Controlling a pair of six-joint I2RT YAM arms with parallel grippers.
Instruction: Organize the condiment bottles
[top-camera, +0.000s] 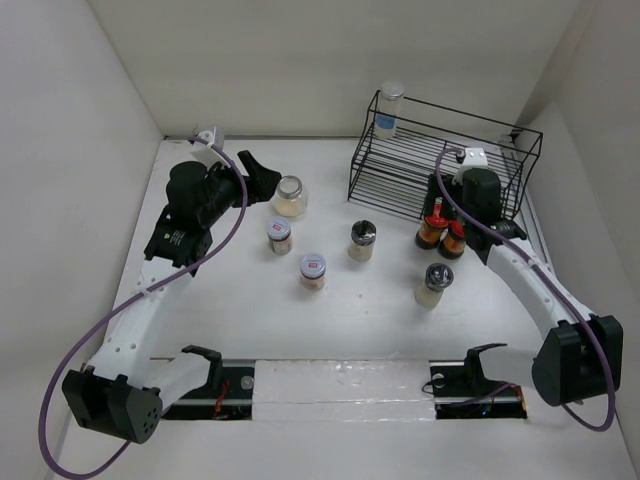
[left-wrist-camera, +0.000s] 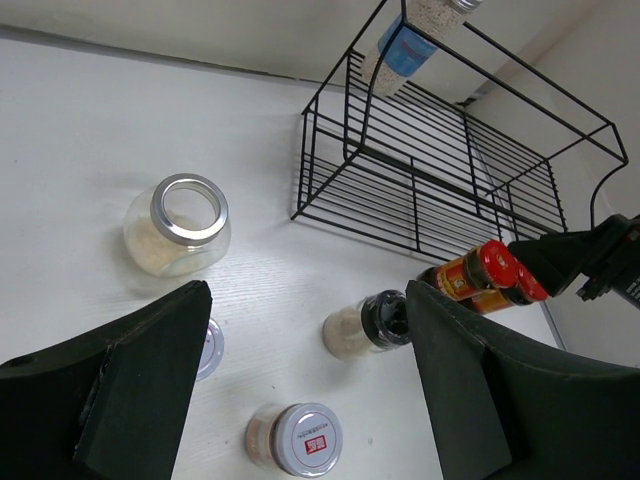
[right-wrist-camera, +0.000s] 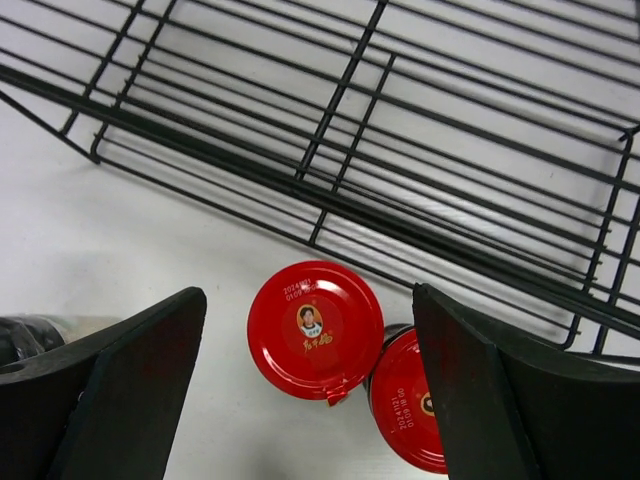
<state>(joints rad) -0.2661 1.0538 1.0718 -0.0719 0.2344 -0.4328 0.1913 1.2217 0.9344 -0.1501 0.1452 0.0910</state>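
- I see L gripper (left-wrist-camera: 308, 290) wide open, empty, hovering near wide jar (left-wrist-camera: 178, 225).
- R gripper (right-wrist-camera: 308, 295) wide open over two red-capped bottles (right-wrist-camera: 315, 328), gripping neither.

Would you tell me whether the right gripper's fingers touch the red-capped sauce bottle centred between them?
Apart. The right wrist view shows white table between the red-capped sauce bottle and one finger of the right gripper, and a gap at the other.

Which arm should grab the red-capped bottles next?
Right. The right hand, open, sits above the red-capped bottles; the left hand is far off, by the wide jar.
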